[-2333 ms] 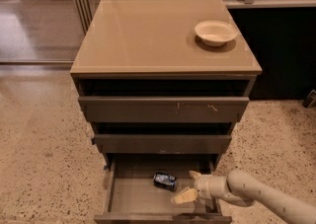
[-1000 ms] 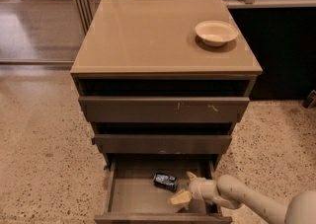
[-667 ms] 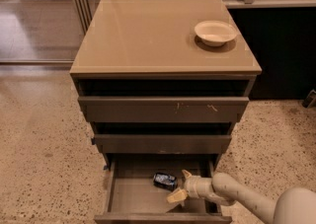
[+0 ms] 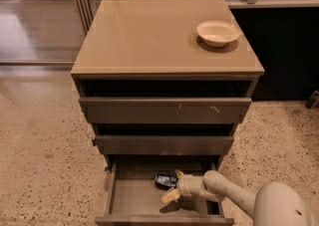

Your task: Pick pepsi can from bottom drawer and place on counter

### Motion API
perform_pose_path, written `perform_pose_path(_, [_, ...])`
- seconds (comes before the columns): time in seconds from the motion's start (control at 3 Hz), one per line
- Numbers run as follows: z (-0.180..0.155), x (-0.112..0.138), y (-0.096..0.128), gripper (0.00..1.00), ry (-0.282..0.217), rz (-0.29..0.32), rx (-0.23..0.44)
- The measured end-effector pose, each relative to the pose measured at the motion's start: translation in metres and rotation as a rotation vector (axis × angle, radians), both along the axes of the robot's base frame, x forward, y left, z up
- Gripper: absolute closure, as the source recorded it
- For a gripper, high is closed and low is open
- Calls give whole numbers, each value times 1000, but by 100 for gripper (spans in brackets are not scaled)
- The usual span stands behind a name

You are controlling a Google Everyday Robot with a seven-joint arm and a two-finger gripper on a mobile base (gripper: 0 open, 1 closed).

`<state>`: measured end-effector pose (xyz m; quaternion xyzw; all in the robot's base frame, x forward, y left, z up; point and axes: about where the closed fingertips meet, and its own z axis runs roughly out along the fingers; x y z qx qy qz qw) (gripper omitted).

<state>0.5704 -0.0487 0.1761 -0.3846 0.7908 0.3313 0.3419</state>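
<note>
The pepsi can point(image 4: 164, 180) lies on its side on the floor of the bottom drawer point(image 4: 133, 197), which is pulled out, near the drawer's middle back. My gripper point(image 4: 174, 185) reaches into the drawer from the right and is open. One cream finger point(image 4: 170, 196) is in front of the can and the other is just behind it, at the can's right end. I cannot tell whether the fingers touch the can. The tan counter point(image 4: 149, 31) is the cabinet's top, above.
A white bowl point(image 4: 217, 33) sits on the counter's back right. The two upper drawers point(image 4: 164, 109) with scratched fronts stand slightly out above the bottom one. My arm point(image 4: 234, 197) crosses the drawer's right side. Speckled floor surrounds the cabinet.
My gripper has moved left inside the bottom drawer, up to the can's right end. The arm's elbow has come into view at the lower right. The can has not moved.
</note>
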Motion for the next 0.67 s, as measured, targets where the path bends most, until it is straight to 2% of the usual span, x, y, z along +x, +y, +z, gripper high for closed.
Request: perform_pose_path(0.67, [-37, 9, 24, 0, 31, 43, -42])
